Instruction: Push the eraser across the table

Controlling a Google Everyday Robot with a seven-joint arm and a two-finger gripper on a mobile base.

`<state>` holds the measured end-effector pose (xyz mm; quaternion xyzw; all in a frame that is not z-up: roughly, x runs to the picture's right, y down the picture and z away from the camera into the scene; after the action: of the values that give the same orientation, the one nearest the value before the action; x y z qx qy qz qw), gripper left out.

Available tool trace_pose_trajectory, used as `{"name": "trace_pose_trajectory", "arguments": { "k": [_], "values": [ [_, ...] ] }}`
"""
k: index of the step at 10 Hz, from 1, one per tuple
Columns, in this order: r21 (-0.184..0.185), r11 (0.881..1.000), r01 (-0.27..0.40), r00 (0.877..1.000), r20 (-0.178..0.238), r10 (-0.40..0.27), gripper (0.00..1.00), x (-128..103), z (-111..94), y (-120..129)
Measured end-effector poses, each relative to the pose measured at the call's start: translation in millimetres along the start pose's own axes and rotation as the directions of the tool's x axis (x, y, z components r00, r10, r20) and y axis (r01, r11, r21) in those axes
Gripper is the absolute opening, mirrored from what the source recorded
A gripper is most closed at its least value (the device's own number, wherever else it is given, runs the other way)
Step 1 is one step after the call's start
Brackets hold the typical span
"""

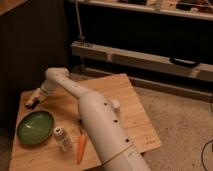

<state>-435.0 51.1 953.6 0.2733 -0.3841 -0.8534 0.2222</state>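
Note:
The pale wooden plank table (131,107) fills the middle of the camera view. My white arm reaches from the bottom centre to the table's far left corner. My gripper (35,98) hangs low over that corner. A small dark bar with a lighter top, the eraser (30,104), lies right at the gripper's tip, close to the table's left edge. The gripper partly hides it.
A green bowl (35,127) sits at the front left. A small white bottle (62,138) stands beside it, and an orange carrot (81,146) lies near the front edge. A metal rail and dark shelving stand behind the table. Speckled floor lies to the right.

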Motion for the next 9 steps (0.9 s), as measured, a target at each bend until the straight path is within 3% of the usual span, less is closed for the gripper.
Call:
{"name": "trace_pose_trajectory", "arguments": {
  "k": [4,9],
  "values": [
    [0.013,1.000,0.020,1.000,0.007,-0.020,0.02,17.4,12.3,-2.0],
    [0.013,1.000,0.014,1.000,0.013,-0.015,0.02,17.3,14.1,1.5]
  ]
}}
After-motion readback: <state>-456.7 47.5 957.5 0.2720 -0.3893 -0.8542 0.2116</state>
